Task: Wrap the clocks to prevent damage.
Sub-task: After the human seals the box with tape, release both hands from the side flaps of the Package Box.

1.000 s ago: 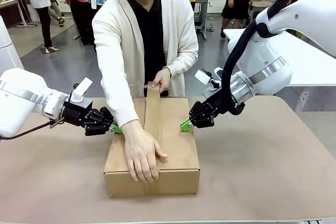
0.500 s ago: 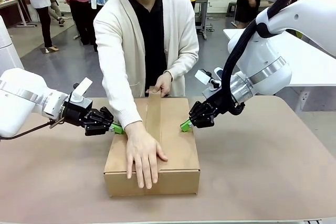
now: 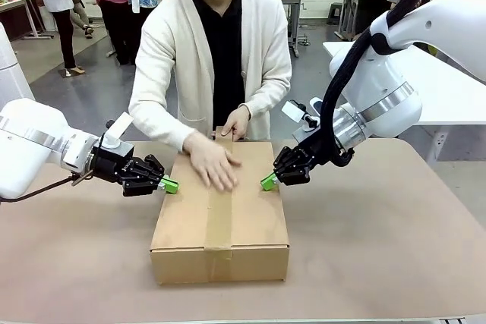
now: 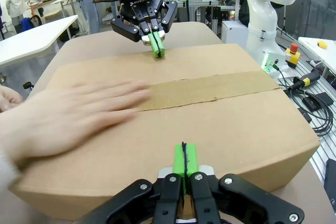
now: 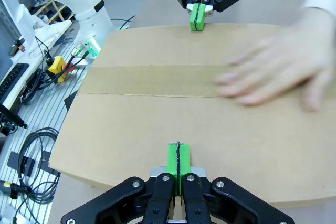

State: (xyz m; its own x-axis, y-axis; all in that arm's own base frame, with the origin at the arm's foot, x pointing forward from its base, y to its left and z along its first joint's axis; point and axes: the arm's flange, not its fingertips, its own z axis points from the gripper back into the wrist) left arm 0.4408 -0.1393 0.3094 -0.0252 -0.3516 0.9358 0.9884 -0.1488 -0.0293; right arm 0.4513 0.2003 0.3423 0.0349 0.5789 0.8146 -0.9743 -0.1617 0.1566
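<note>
While a person's hand [image 3: 213, 163] presses on the strip of tape [image 3: 220, 218] running down the box [image 3: 190, 225] at mid-frame, both grippers flank the box. Left gripper [image 3: 168, 184] sits left of center, pads pressed together at the box's left edge. Right gripper [image 3: 269, 181] sits right of center, pads together at the right edge. No wrapped clocks are visible; the box is taped closed.
</note>
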